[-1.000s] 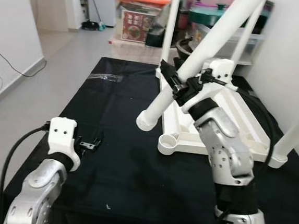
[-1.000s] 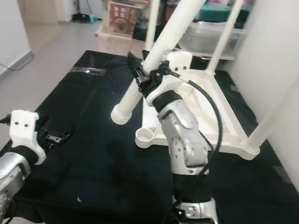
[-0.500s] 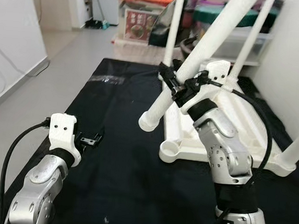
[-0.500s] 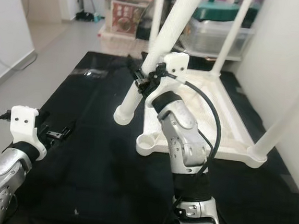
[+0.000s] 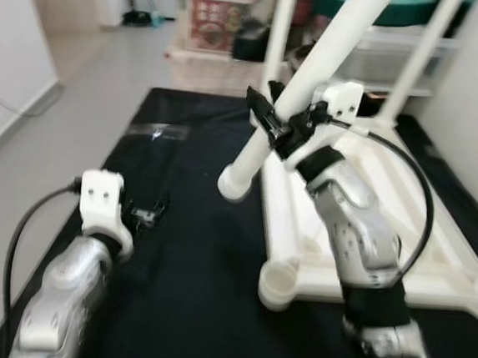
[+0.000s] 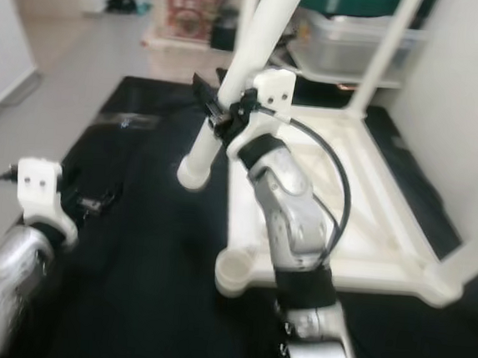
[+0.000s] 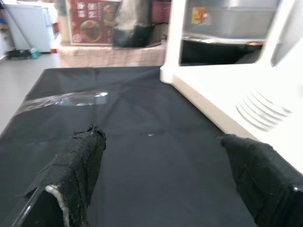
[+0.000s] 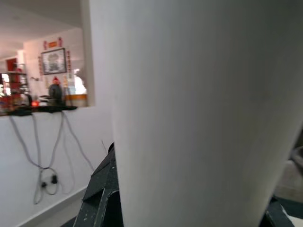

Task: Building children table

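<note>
A low surface covered with a black cloth (image 5: pixel 191 250) is seen, with pale floor (image 5: pixel 81 73) around it. An upturned white tabletop (image 5: pixel 360 231) lies flat on the cloth, an open round leg socket (image 5: pixel 278 281) at its near corner. A strip of clear tape (image 5: pixel 161 129) is stuck to the cloth, well apart from the tabletop, toward the far edge.

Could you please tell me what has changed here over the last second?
Mostly the camera has dipped, shifting the whole picture. The right gripper still clamps the loose table leg, its free end still above the black mat. The left gripper stays low and open. Nothing taken or released.
</note>
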Robot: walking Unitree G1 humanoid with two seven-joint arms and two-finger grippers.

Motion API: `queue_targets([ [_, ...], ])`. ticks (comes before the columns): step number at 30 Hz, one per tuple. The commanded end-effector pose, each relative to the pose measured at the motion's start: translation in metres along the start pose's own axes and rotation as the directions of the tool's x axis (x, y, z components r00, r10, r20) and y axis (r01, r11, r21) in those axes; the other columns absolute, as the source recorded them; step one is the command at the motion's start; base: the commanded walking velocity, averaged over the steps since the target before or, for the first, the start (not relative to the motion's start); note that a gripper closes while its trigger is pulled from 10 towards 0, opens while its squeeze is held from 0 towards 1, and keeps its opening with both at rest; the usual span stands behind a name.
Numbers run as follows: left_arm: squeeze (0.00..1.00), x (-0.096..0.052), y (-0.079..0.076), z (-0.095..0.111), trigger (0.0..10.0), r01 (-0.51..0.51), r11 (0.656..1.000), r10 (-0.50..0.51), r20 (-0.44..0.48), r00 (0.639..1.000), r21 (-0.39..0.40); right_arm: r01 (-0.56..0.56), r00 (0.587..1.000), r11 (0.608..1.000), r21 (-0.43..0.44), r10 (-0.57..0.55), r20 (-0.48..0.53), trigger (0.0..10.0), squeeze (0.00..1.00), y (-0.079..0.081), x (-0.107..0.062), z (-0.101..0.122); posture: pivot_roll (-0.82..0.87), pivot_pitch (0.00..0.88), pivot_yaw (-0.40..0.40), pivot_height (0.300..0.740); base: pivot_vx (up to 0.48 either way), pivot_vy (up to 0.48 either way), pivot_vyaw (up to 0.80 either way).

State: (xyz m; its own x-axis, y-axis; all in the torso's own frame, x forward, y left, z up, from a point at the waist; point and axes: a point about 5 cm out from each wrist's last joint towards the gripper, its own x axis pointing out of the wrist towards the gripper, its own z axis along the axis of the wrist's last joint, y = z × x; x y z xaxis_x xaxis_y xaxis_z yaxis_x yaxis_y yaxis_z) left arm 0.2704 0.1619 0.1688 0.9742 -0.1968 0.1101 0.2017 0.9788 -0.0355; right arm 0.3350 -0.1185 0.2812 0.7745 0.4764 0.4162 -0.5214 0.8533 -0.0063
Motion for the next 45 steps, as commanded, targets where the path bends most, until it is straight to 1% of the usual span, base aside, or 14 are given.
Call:
queue_targets([
  [1,0.0,-0.004,0.007,-0.004,10.0,-0.023,1.0,0.023,-0.02,1.0,0.02,-0.062,0.998,0.998,0.006,0.061,0.016,10.0,0.0,0.014,0.007,0.001,0.09,0.0,-0.025,0.74,0.0,0.0,0.0],
  [6,0.0,-0.006,0.002,-0.006,10.0,-0.009,1.0,0.01,-0.022,1.0,0.027,-0.115,0.993,0.993,-0.001,0.115,-0.004,10.0,0.0,0.013,0.005,0.002,0.08,0.0,-0.028,0.74,0.0,0.0,0.0],
  [7,0.0,-0.007,0.001,-0.007,10.0,-0.004,0.999,0.005,-0.029,1.0,0.032,-0.24,0.969,0.971,0.002,0.239,-0.068,10.0,0.0,0.015,0.0,0.0,0.08,0.0,-0.028,0.74,0.0,0.0,0.0],
  [10,0.0,-0.009,0.001,-0.011,10.0,0.005,0.999,-0.003,-0.041,0.999,0.051,-0.333,0.938,0.943,-0.009,0.331,-0.106,10.0,0.0,0.011,-0.005,0.002,0.08,0.0,-0.03,0.74,0.0,0.0,0.0],
  [11,0.0,-0.011,0.001,-0.014,10.0,0.008,0.998,-0.005,-0.051,0.999,0.056,-0.402,0.908,0.914,-0.047,0.392,-0.145,10.0,0.0,0.001,-0.01,0.006,0.08,0.0,-0.031,0.74,0.0,0.0,0.0],
  [13,0.0,-0.011,0.001,-0.014,10.0,0.007,0.999,-0.004,-0.053,0.999,0.053,-0.421,0.898,0.905,-0.057,0.408,-0.164,10.0,0.0,-0.002,-0.011,0.007,0.08,0.0,-0.031,0.74,0.0,0.0,0.0],
  [15,0.0,-0.013,0.001,-0.015,10.0,0.0,0.999,0.002,-0.055,0.998,0.048,-0.497,0.853,0.863,-0.085,0.469,-0.23,10.0,0.0,-0.016,-0.017,0.012,0.08,0.0,-0.043,0.74,0.0,0.0,0.0],
  [23,0.0,-0.015,0.001,-0.018,10.0,-0.013,0.999,0.015,-0.063,0.998,0.036,-0.592,0.782,0.803,-0.07,0.552,-0.288,10.0,0.0,-0.041,-0.021,0.036,0.08,0.0,-0.052,0.74,0.0,0.0,0.0],
  [29,0.0,-0.016,0.001,-0.02,10.0,-0.015,1.0,0.017,-0.069,0.997,0.027,-0.601,0.77,0.799,-0.018,0.574,-0.28,10.0,0.0,-0.048,-0.02,0.047,0.08,0.0,-0.052,0.74,0.0,0.0,0.0],
  [31,0.0,-0.017,0.0,-0.021,10.0,-0.014,1.0,0.016,-0.074,0.997,0.025,-0.648,0.721,0.761,0.035,0.628,-0.294,10.0,0.0,-0.048,-0.026,0.048,0.08,0.0,-0.054,0.74,0.0,0.0,0.0],
  [34,0.0,-0.019,0.001,-0.024,10.0,-0.018,1.0,0.02,-0.082,0.996,0.022,-0.745,0.57,0.654,0.135,0.728,-0.382,10.0,0.0,-0.04,-0.049,0.028,0.08,0.0,-0.052,0.74,0.0,0.0,0.0],
  [36,0.0,-0.019,0.002,-0.025,10.0,-0.02,1.0,0.021,-0.085,0.996,0.02,-0.774,0.511,0.611,0.168,0.759,-0.404,10.0,0.0,-0.035,-0.057,0.02,0.08,0.0,-0.051,0.74,0.0,0.0,0.0],
  [41,0.0,-0.02,0.002,-0.025,10.0,-0.02,1.0,0.022,-0.088,0.996,0.02,-0.788,0.48,0.588,0.186,0.774,-0.413,10.0,0.0,-0.033,-0.061,0.016,0.08,0.0,-0.05,0.74,0.0,0.0,0.0],
  [45,0.0,-0.021,0.005,-0.026,10.0,-0.027,0.999,0.029,-0.09,0.996,0.022,-0.781,0.486,0.593,0.198,0.775,-0.404,10.0,0.0,-0.029,-0.06,0.01,0.08,0.0,-0.051,0.74,0.0,0.0,0.0],
])
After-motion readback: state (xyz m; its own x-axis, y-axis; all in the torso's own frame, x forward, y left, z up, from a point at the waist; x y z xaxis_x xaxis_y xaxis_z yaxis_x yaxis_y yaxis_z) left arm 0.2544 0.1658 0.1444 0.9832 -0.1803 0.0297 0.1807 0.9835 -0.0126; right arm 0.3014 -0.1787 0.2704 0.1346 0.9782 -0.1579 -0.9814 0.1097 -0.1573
